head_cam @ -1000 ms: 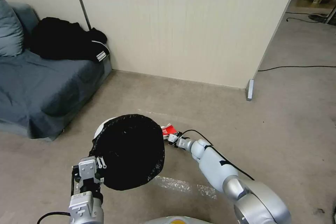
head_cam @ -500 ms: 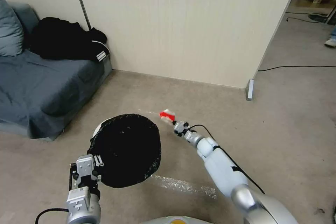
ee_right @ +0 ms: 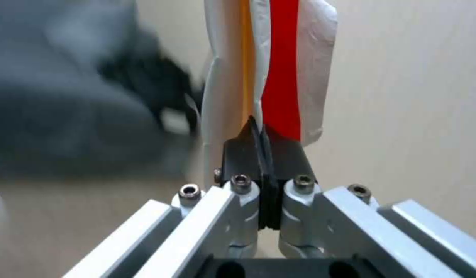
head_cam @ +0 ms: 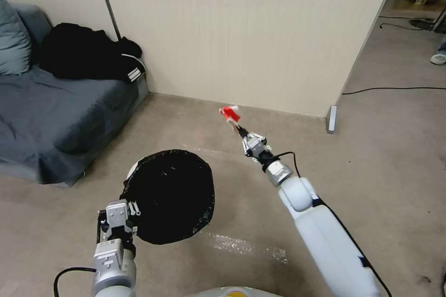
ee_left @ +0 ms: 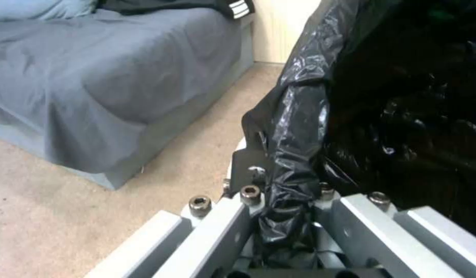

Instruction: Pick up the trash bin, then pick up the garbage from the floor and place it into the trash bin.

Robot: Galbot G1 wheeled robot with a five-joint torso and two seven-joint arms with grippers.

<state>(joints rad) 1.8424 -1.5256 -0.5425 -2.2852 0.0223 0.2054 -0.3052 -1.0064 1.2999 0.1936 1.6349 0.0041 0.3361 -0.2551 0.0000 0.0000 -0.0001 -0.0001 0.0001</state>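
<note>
Head view: the right gripper [head_cam: 240,131] pinches a red-and-white carton [head_cam: 229,113] by its thin edge, well above and beyond the bin [head_cam: 169,195]. It looks light, flattened, crushable. The left gripper [head_cam: 124,216] clamps the bin's bag-covered rim, probably slippery.

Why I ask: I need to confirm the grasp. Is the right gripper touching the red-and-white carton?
Touching. The right wrist view shows the right gripper shut on the carton's lower edge, pads pinching it with no gap.
</note>
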